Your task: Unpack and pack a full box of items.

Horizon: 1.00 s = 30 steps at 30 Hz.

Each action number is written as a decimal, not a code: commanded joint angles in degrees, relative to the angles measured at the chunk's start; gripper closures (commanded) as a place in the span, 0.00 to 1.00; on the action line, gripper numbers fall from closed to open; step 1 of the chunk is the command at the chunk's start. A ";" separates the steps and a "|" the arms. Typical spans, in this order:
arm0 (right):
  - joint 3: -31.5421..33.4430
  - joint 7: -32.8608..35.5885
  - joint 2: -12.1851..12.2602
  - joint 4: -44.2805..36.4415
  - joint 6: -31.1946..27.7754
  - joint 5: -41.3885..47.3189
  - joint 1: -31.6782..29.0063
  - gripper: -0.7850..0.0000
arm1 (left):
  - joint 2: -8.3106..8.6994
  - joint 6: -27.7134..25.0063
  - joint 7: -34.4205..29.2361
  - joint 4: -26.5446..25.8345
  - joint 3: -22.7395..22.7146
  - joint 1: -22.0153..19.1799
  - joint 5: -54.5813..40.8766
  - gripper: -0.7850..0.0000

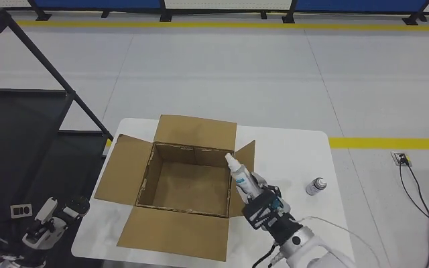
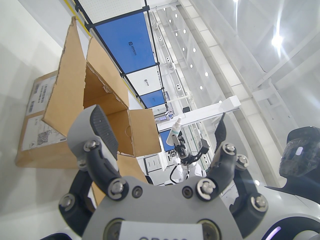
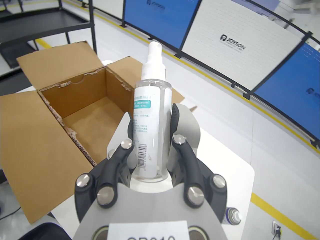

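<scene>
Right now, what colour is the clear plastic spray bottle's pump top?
White pump top, clearest in right wrist view.

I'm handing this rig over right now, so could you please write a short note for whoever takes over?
Left gripper: open, holding nothing, off the table's edge.
Right gripper: shut on the spray bottle, above the cardboard box's right flap.
Small can stands on the table, right of the box.
Box open, inside looks bare.
Done: box seemingly unpacked.
Left: probably pack bottle and can.

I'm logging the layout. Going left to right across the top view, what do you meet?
left gripper → cardboard box → spray bottle → small can
</scene>
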 commanded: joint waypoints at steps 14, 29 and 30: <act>-33.22 29.74 -15.82 49.48 3.99 27.68 57.06 1.00 | 0.00 0.00 0.00 0.00 0.00 0.00 0.00 0.00; -42.94 32.41 -29.58 86.23 1.87 43.53 69.53 1.00 | 0.00 0.00 0.00 0.00 0.00 0.00 0.00 0.00; -42.94 32.41 -29.58 86.23 1.87 43.53 69.53 1.00 | 0.00 0.00 0.00 0.00 0.00 0.00 0.00 0.00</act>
